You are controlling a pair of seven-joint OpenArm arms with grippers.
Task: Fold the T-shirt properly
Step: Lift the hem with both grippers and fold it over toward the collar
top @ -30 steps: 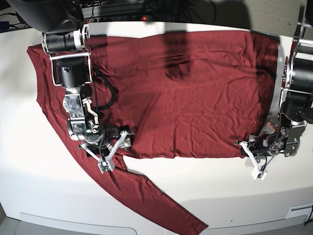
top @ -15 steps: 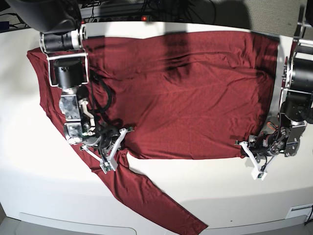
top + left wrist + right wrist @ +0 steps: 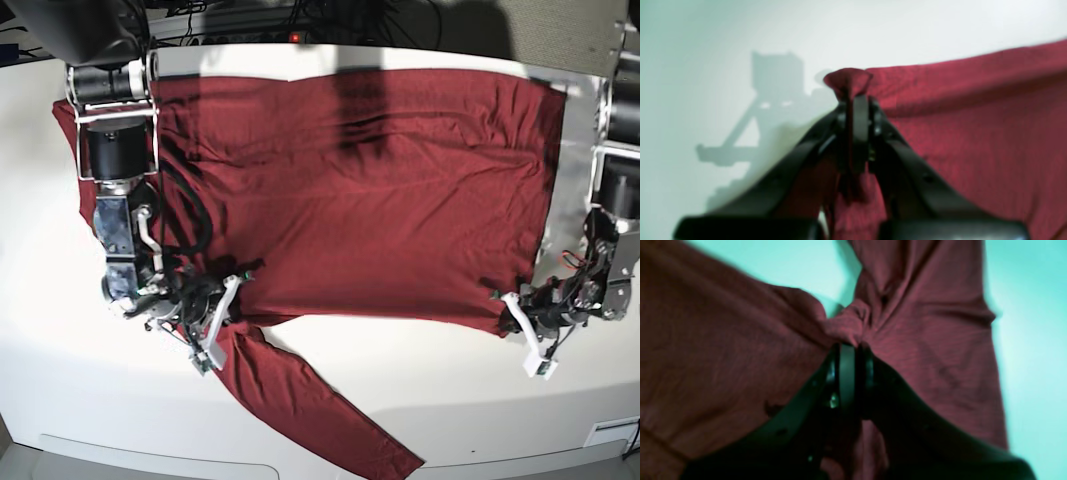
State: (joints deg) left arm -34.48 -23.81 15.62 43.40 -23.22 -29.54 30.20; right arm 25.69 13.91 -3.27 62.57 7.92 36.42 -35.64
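The maroon T-shirt [image 3: 380, 200] lies spread across the white table [image 3: 420, 380], one long sleeve [image 3: 320, 420] trailing to the front edge. On the base view's right, my left gripper [image 3: 508, 312] is shut on the shirt's near hem corner. The left wrist view shows a tuft of T-shirt [image 3: 848, 80] sticking out past the left gripper [image 3: 853, 103]. My right gripper [image 3: 222, 318], on the base view's left, is shut where the sleeve joins the body. In the right wrist view the T-shirt [image 3: 723, 356] bunches at the right gripper [image 3: 848, 348].
A power strip and cables [image 3: 270, 30] run along the table's back edge. The right arm's column [image 3: 115, 160] stands over the shirt's left side, and the left arm's body [image 3: 615, 200] stands beside the shirt's right edge. The table's front lip [image 3: 300, 455] is near the sleeve end.
My right gripper has gone from open to shut on the fabric at the sleeve joint. Both arms have risen slightly, drawing the hem with them.
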